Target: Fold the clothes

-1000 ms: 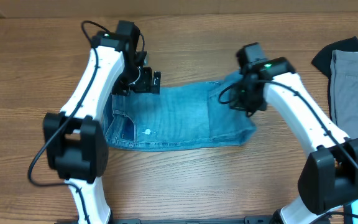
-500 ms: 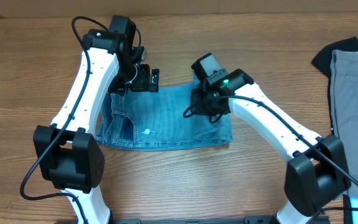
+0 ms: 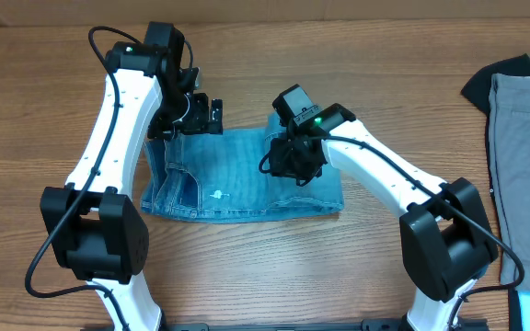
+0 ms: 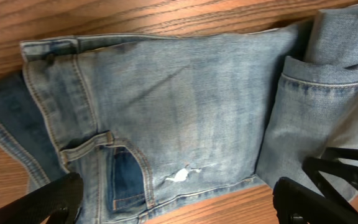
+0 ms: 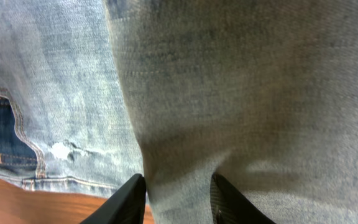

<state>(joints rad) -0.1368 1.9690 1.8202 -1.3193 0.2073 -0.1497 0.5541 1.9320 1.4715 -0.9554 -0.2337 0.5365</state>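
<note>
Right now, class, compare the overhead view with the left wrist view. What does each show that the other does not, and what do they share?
Only the overhead view shows the left arm, the right arm, and the grey trousers and black garment at the right edge, apart from the jeans. Only the left wrist view shows the pocket stitching and the hem of the folded-over leg up close. Both show the light blue jeans, their small white mark and the wooden table.
</note>
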